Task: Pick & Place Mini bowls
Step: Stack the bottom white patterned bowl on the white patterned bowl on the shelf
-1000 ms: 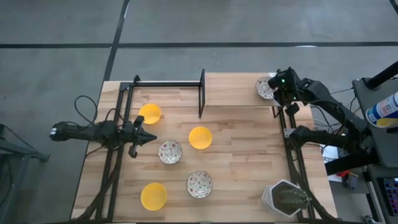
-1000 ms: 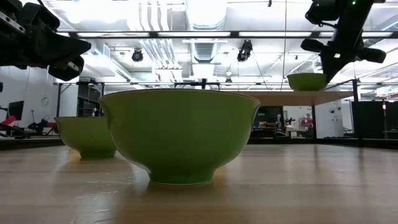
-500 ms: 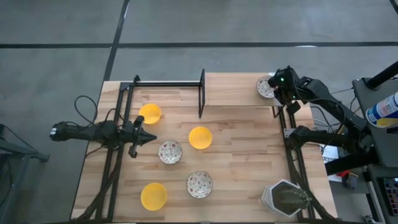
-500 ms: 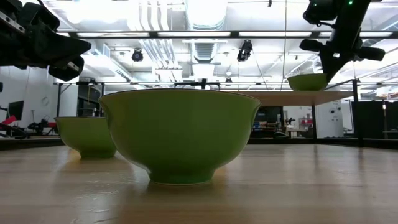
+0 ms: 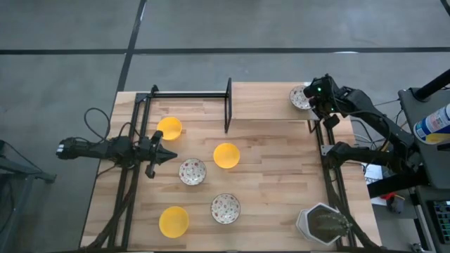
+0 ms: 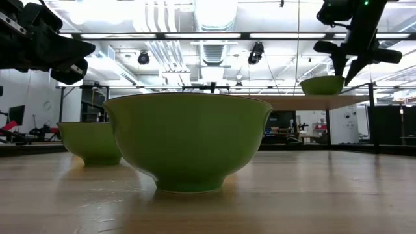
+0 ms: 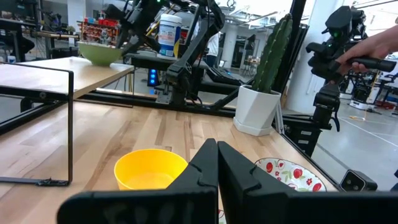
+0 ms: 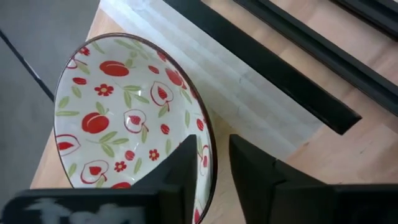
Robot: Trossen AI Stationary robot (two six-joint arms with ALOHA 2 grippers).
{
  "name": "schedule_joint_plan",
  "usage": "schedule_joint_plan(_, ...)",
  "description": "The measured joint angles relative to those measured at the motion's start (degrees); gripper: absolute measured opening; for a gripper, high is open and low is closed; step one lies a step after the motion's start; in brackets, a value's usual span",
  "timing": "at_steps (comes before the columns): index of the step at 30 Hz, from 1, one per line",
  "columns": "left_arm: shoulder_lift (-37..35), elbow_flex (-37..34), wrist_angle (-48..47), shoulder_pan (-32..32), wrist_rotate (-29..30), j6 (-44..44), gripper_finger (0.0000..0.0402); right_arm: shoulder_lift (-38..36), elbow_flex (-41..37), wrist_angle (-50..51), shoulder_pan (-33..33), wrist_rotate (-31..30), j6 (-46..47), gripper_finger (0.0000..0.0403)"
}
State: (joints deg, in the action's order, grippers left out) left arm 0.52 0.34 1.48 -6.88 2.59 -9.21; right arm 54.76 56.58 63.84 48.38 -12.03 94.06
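We see the right gripper (image 5: 314, 98) has parted its fingers since a second ago; they now straddle the rim of the white fruit-patterned mini bowl (image 5: 300, 98) without pinching it. That bowl sits upright, mouth up, on the raised wooden shelf (image 5: 267, 102) at the table's far right corner, empty. The other five mini bowls have not moved. The grey-white hexagonal pot (image 5: 320, 223) holds a green cactus (image 7: 275, 53). The left gripper (image 5: 167, 156) hangs closed, holding nothing.
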Motion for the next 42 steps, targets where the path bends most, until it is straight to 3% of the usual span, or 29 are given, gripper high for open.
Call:
schedule_joint_plan(11, 0.0, 0.0, 0.0, 0.0, 0.0, 0.0, 0.0000, -0.4, 1.2, -4.1, -0.8, 0.3, -11.2, 0.0159)
schedule_joint_plan(19, 0.0, 0.0, 0.0, 0.0, 0.0, 0.0, 0.0000, -1.6, 1.6, -3.8, -2.0, 1.7, -12.6, 0.0173)
schedule_joint_plan(30, 0.0, 0.0, 0.0, 0.0, 0.0, 0.0, 0.0000, -1.9, 1.6, -1.0, -2.6, 9.8, -16.0, 0.0173)
schedule_joint_plan(36, 0.0, 0.0, 0.0, 0.0, 0.0, 0.0, 0.0000, -1.8, 1.6, -1.2, -6.2, 12.3, -19.3, 0.0171)
schedule_joint_plan(42, 0.0, 0.0, 0.0, 0.0, 0.0, 0.0, 0.0000, -1.0, 1.5, -1.7, -14.1, 15.1, -21.9, 0.0173)
